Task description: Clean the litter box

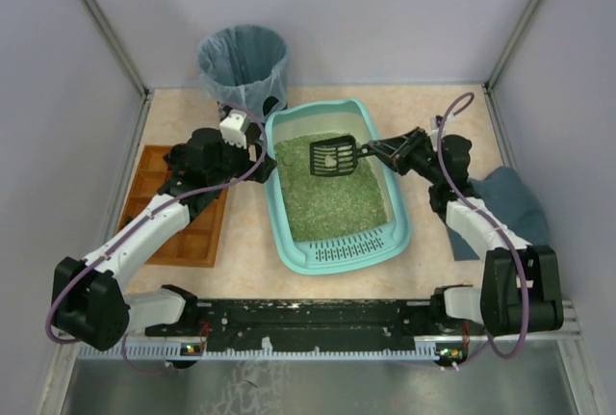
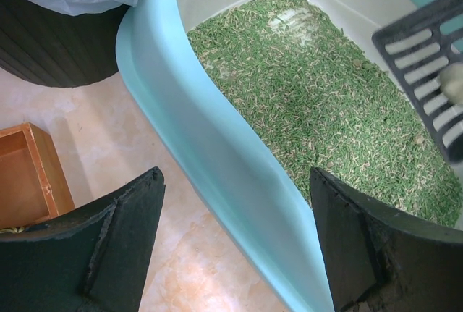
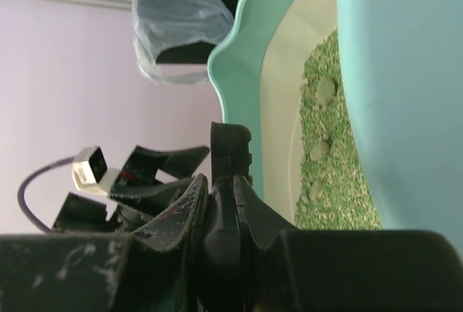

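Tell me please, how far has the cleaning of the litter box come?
Done: the right gripper is shut on the handle of the scoop, and one pale clump lies on it. In hand: the scoop is over the litter in the litter box, whose rim sits between the fingers of the open left gripper. Left: the clump is not yet in the bin, and more clumps show in the litter.
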